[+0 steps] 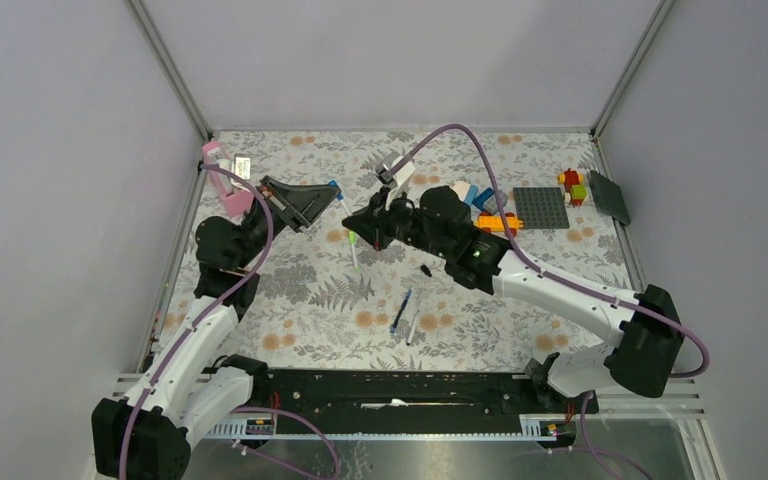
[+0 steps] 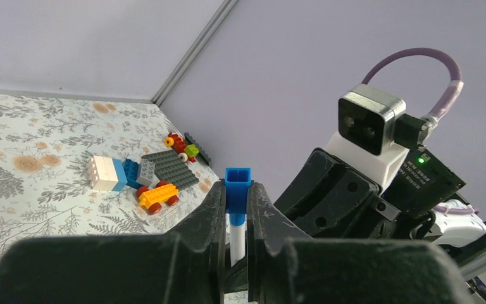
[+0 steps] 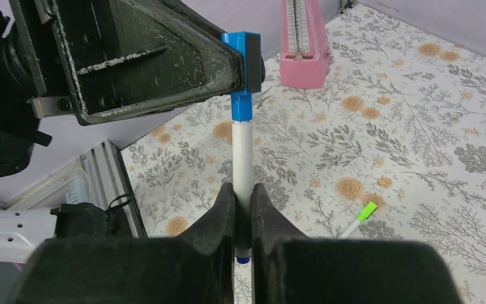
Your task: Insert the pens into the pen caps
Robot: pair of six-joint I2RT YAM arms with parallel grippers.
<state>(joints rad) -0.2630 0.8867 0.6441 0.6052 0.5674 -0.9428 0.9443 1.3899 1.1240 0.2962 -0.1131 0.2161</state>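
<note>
The right claw (image 3: 243,197) is clamped tight on the barrel of a white pen (image 3: 243,152). The pen's upper end sits in the light blue cap (image 3: 241,69), which the left claw (image 2: 238,196) pinches firmly. Both hang above the tabletop (image 1: 300,300) near its far edge, left of the middle. A green-capped pen (image 1: 352,248), a dark blue pen (image 1: 401,311), a second white pen (image 1: 414,326) and a black cap (image 1: 426,269) lie mid-tabletop.

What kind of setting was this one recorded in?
Probably a robotics lab test cell, not a home or workshop: plain grey walls joined by aluminium frame posts, a floral table cover, and staged props such as toy bricks and pens.
</note>
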